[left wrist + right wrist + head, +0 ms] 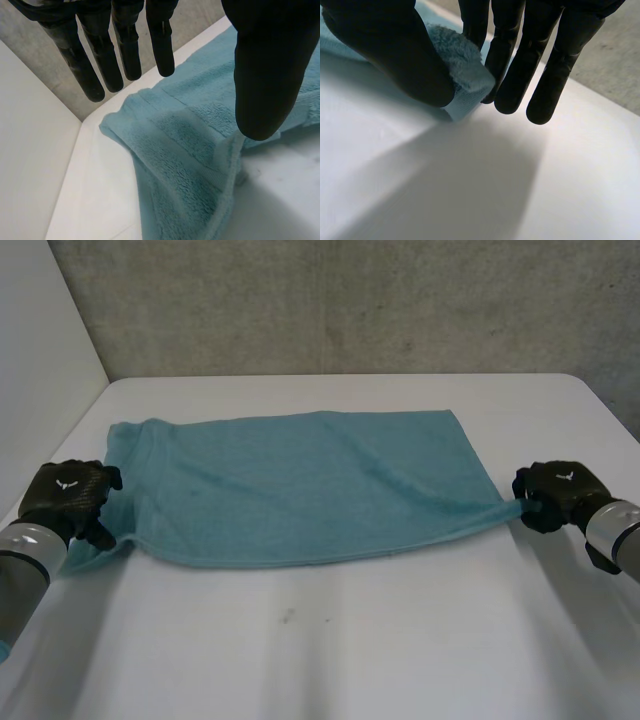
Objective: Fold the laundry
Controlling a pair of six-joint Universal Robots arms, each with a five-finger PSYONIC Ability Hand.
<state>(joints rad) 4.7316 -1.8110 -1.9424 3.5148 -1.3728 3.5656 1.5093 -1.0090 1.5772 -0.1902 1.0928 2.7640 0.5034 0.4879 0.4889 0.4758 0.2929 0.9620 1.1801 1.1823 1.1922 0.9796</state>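
A: White table [330,640]. Teal towel [310,490] lies flat, approx. centred. Right hand [555,492] pinches the near-right corner betw. thumb & fingers.
B: Left hand [65,498] sits at the near-left corner, fingers straight, thumb apart, no grip. We close it first, then lift both corners level.

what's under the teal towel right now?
White table shows around the towel. Its right corner is pinched by the right robot hand; whatever lies beneath the spread cloth is covered.
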